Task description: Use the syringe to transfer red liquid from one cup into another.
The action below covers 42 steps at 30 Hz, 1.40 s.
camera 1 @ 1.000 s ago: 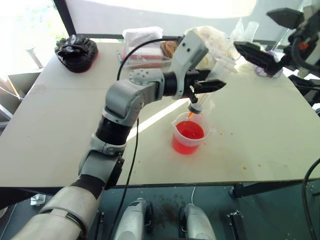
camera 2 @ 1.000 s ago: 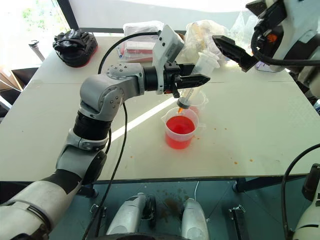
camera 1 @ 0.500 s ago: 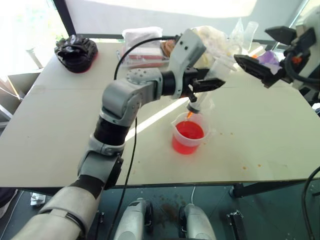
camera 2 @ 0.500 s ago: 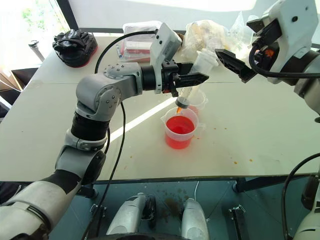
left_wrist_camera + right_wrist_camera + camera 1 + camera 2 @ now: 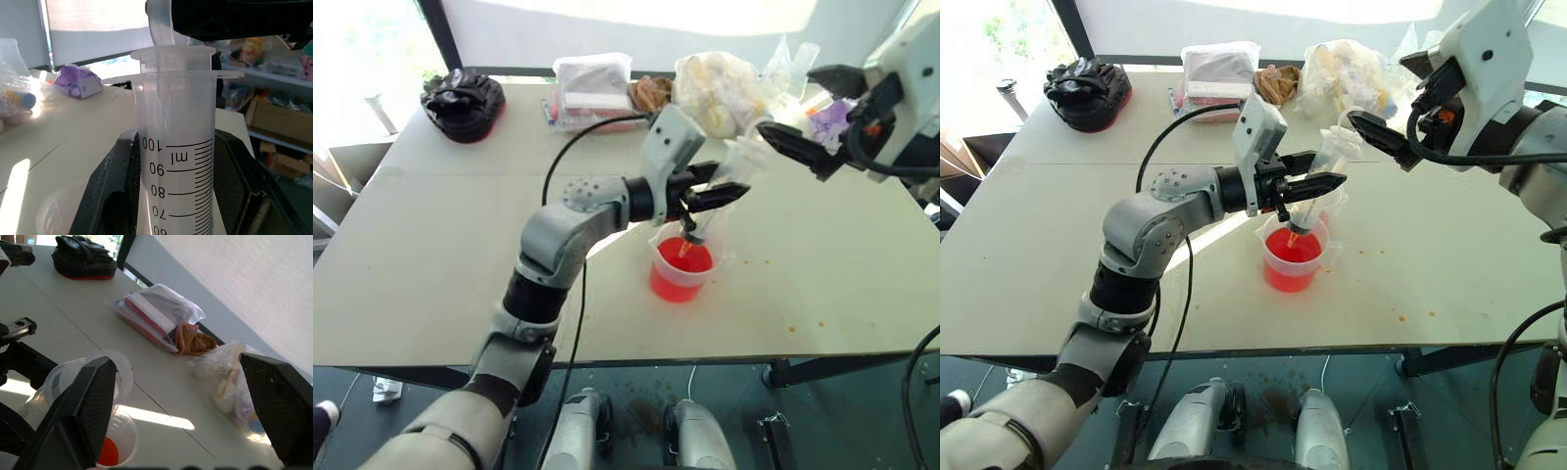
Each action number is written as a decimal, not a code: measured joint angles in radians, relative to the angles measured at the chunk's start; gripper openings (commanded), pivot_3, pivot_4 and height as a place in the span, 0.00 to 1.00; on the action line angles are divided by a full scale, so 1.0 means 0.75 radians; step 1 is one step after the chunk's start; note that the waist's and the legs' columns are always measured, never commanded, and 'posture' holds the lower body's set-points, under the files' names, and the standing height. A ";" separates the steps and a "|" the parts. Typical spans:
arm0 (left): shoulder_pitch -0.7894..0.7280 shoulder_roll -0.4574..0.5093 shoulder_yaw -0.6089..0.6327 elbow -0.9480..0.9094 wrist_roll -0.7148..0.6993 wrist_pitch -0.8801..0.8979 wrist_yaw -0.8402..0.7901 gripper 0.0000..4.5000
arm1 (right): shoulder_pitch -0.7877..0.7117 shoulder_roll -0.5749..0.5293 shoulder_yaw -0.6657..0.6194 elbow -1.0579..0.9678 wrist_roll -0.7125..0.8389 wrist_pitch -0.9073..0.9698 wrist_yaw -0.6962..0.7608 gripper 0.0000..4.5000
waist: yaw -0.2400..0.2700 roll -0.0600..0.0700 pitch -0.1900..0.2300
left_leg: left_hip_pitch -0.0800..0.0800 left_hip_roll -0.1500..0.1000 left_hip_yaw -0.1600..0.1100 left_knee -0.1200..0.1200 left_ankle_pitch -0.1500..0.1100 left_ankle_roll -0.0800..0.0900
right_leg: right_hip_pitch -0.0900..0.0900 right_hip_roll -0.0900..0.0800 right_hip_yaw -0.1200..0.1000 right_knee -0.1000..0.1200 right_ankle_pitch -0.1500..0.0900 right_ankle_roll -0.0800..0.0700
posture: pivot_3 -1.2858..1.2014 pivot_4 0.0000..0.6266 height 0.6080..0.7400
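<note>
I see my left pincer [image 5: 1317, 183] squeezing the syringe [image 5: 1317, 181], its orange tip dipped into the big cup [image 5: 1295, 257] of red liquid [image 5: 1291, 250] on the desk [image 5: 1449, 255]. My right pincer [image 5: 1381, 134] is open by the plunger ring.

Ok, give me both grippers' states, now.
Left gripper: jaws shut on the syringe, tip over the larger beaker.
Right gripper: jaws open, holding nothing, near the plunger ring.
</note>
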 measured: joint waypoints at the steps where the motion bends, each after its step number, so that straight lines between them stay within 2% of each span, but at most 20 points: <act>1: 0.004 -0.001 0.001 -0.001 -0.002 -0.011 -0.002 0.33 | 0.000 0.000 0.000 -0.017 0.007 0.007 0.008 0.47 | 0.000 0.000 0.000 | 0.000 0.000 0.000 0.000 0.000 0.000 | 0.000 0.000 0.000 0.000 0.000 0.000 | 0.52 0.24 1.00; 4: 0.055 -0.005 0.000 0.000 -0.008 -0.062 -0.017 0.33 | 0.028 0.004 -0.002 -0.072 0.055 0.039 0.014 0.11 | 0.001 0.000 0.000 | 0.001 0.000 0.000 0.000 0.000 0.000 | 0.001 0.000 0.000 0.000 0.000 0.000 | 0.52 0.24 1.00; 5: 0.067 -0.002 -0.002 0.001 -0.007 -0.073 -0.020 0.33 | 0.039 0.008 -0.003 -0.086 0.063 0.047 0.013 0.03 | 0.001 0.000 0.000 | 0.001 0.000 0.000 0.000 0.000 0.000 | 0.001 0.000 0.000 0.000 0.000 0.000 | 0.52 0.24 1.00; 6: 0.078 -0.001 -0.008 0.002 -0.008 -0.091 -0.030 0.33 | 0.054 0.010 -0.008 -0.094 0.063 0.054 0.004 0.01 | 0.002 0.000 0.000 | 0.001 0.000 -0.001 0.000 0.000 0.000 | 0.001 -0.001 0.000 0.000 0.000 0.000 | 0.52 0.24 1.00; 23: 0.230 0.001 -0.066 0.066 0.084 -0.380 -0.081 0.33 | 0.056 0.050 0.054 -0.091 0.077 0.077 -0.018 0.01 | 0.000 0.000 0.000 | 0.001 0.000 -0.001 0.000 0.000 0.000 | 0.001 -0.004 0.000 -0.001 0.000 -0.001 | 0.52 0.24 1.00; 38: 0.234 -0.007 -0.064 0.073 0.093 -0.405 -0.080 0.33 | -0.012 0.013 0.062 -0.045 0.058 0.057 0.009 0.01 | 0.000 0.000 0.000 | 0.001 0.000 -0.001 0.000 -0.001 0.000 | 0.001 -0.005 0.000 -0.001 0.000 -0.001 | 0.52 0.24 1.00; 40: 0.235 -0.008 -0.064 0.075 0.093 -0.402 -0.080 0.33 | -0.012 0.013 0.062 -0.043 0.056 0.056 0.009 0.17 | 0.000 0.000 0.000 | 0.001 0.000 -0.001 0.000 -0.001 0.000 | 0.001 -0.005 0.000 -0.001 0.000 -0.001 | 0.52 0.24 1.00; 41: 0.235 -0.008 -0.064 0.077 0.093 -0.401 -0.080 0.33 | -0.012 0.013 0.060 -0.040 0.054 0.056 0.008 0.20 | 0.000 0.000 0.000 | 0.001 0.000 -0.001 0.000 -0.001 0.000 | 0.001 -0.005 0.000 -0.001 0.000 -0.001 | 0.52 0.24 1.00; 42: 0.234 -0.010 -0.063 0.078 0.091 -0.397 -0.080 0.33 | -0.006 0.011 0.049 -0.033 0.053 0.056 0.008 0.30 | 0.001 0.000 0.000 | 0.000 0.000 -0.001 0.000 -0.001 0.000 | 0.001 -0.005 0.000 -0.001 0.000 -0.001 | 0.52 0.24 1.00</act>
